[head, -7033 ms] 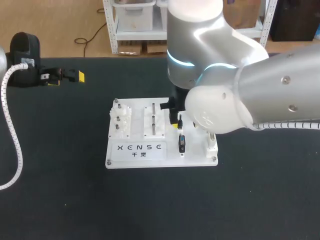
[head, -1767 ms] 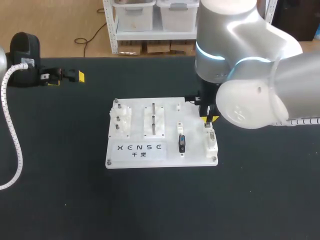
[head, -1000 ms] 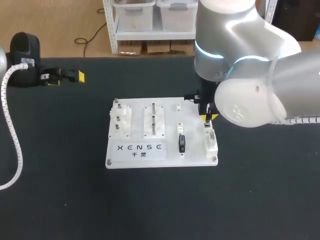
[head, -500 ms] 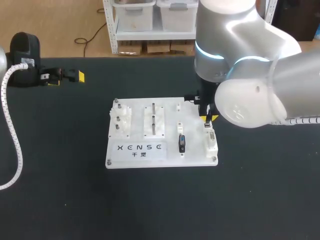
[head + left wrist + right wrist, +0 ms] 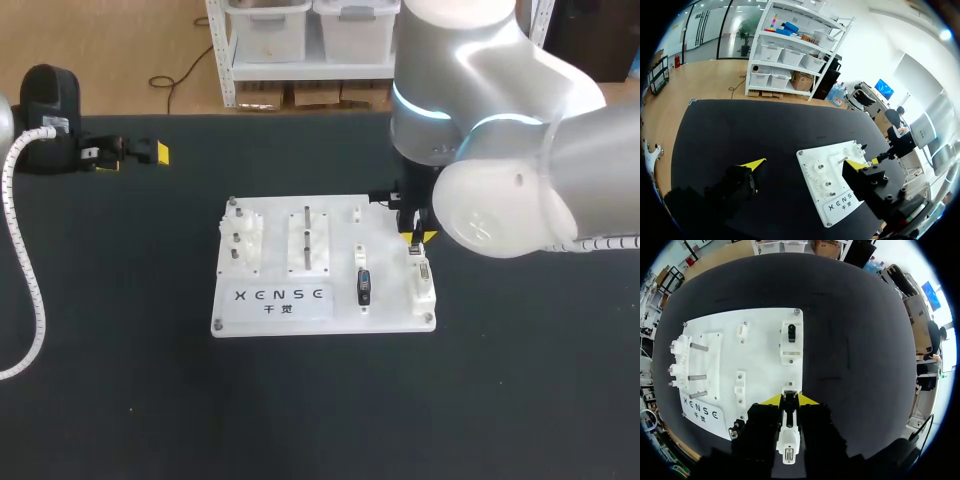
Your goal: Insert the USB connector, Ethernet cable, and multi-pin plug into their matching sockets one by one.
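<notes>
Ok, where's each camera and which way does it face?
Head view: fixed above and behind, looking down on the white rectangular plastic connector board; left end effector and right arm show.
Left wrist view: at the far left of the black table, facing across towards the board; the left end effector shows, open.
Right wrist view: straight down on the board; right end effector shows over a white multi-pin connector.
All three share the board.

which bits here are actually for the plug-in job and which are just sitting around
For the job:
white socket board
multi-pin connector
black connector
right end effector, by the multi-pin connector

Just there:
metal pegs and gear block, both on the board
left end effector, off the board
</notes>
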You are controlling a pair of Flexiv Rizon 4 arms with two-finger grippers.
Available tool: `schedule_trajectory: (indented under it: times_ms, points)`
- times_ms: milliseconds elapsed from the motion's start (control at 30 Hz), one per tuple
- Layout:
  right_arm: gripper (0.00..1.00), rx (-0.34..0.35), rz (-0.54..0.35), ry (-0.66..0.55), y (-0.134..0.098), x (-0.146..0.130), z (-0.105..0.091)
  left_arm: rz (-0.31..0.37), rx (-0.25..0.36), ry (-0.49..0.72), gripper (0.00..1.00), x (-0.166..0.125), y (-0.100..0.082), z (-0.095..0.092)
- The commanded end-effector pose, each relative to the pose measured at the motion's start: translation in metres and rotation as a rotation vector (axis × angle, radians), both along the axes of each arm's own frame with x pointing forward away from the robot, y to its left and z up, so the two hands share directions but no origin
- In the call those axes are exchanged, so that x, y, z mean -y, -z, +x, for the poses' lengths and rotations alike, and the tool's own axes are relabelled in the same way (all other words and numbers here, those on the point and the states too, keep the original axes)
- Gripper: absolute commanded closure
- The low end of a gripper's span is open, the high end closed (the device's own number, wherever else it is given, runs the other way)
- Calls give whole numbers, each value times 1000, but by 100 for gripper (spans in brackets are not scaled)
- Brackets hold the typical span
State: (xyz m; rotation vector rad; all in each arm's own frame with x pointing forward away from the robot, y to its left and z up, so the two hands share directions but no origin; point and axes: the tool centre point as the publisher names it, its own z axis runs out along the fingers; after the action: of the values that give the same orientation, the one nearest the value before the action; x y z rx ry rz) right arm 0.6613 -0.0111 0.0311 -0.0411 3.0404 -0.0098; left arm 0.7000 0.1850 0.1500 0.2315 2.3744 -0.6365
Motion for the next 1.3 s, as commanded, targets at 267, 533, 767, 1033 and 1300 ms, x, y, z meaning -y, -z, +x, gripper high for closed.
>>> schedule_trajectory:
  times_ms: [267, 533, 767, 1033, 1300]
  points:
    - [100, 10, 2, 1, -2, 2, -1, 0, 0, 0, 0, 0, 0, 0]
    - [100, 1, -2, 6, 1, 4, -2, 0, 0, 0, 0, 0, 0, 0]
    - [100, -3, -5, 8, 3, 4, -2, 0, 0, 0, 0, 0, 0, 0]
    - [100, -1, -4, 0, 4, 2, 0, 0, 0, 0, 0, 0, 0, 0]
    - [100, -6, -9, 0, 6, 1, -1, 0, 0, 0, 0, 0, 0, 0]
